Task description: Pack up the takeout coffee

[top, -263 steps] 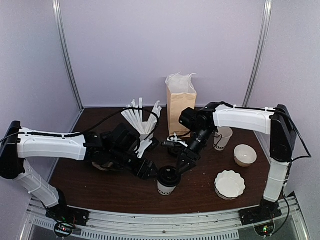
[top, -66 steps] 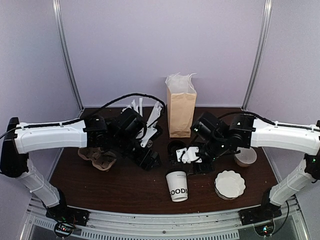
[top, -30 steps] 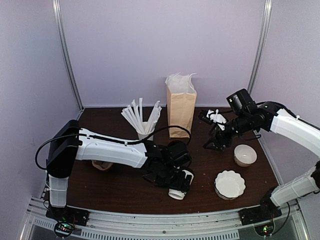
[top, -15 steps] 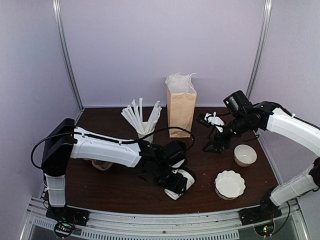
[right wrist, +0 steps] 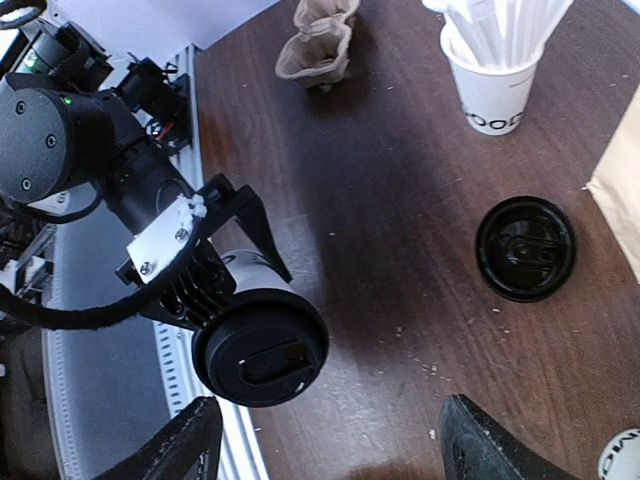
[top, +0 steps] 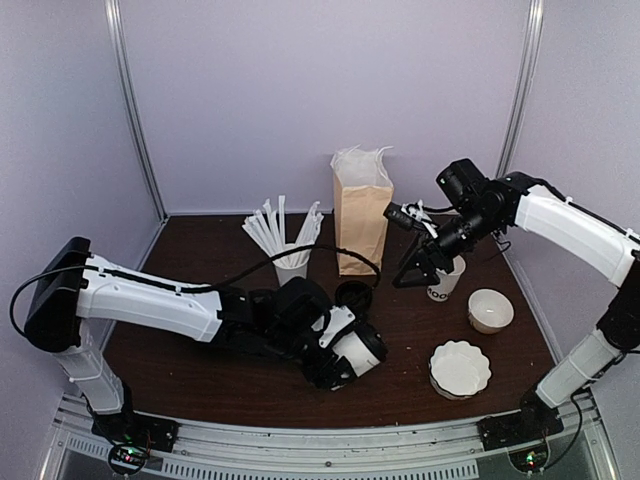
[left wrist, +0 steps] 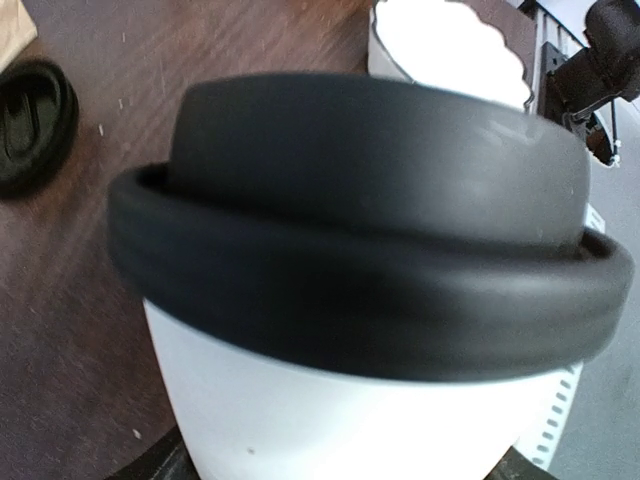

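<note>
The takeout coffee, a white paper cup with a black lid, is held tilted near the table's front middle, its lid facing right and up. My left gripper is shut on the cup's white body. The right wrist view shows the lid and the left gripper's fingers on either side of the cup. My right gripper hangs open and empty at the back right, apart from the coffee, with its fingertips spread wide.
A loose black lid lies behind the coffee. A brown paper bag stands at the back. A lidless white cup sits under my right gripper. Also there are a cup of straws, a bowl, stacked plates and a brown cup carrier.
My left gripper has closed on the coffee cup and tipped it, shifting it slightly right. The right gripper has swung right and back, over the lidless cup.
</note>
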Robot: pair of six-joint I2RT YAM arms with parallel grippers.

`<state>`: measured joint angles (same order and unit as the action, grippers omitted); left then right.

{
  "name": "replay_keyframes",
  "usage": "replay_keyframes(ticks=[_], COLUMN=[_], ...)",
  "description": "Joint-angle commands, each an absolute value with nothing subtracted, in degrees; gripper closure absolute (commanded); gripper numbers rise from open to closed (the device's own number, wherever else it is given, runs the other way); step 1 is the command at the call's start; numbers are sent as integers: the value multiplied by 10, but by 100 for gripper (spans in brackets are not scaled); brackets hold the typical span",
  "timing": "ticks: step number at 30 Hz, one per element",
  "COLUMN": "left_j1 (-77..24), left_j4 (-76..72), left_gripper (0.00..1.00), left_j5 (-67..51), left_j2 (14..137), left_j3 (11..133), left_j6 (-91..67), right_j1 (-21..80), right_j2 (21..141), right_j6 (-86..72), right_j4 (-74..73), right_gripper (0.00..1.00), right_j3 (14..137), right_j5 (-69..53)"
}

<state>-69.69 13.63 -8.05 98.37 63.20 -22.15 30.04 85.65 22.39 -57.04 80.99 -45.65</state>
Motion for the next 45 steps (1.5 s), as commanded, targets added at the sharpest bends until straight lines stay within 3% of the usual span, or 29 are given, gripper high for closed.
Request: replay_keyframes(ticks=[1, 16, 24, 30, 45], left_j1=[-692, -691, -691, -691, -690], left_j4=[4, -32, -41, -36, -58], left_gripper=[25, 25, 25, 25, 25], left_j5=[-43, -43, -55, -54, -66], left_j2=[964, 953, 948, 949, 948], left_j3=[608, 617, 620, 621, 624], left_j6=[-131, -120, -126, -130, -129], right_j1=[294, 358, 367, 357, 398], right_j2=[906, 905, 906, 904, 921], right_j6=[242, 243, 230, 272, 271], right_j4=[-671, -661, -649, -733, -722], right_gripper=[20, 11, 11, 12, 13], right_j3=[836, 790, 804, 881, 868], right_j5=[-602, -566, -545, -488, -492])
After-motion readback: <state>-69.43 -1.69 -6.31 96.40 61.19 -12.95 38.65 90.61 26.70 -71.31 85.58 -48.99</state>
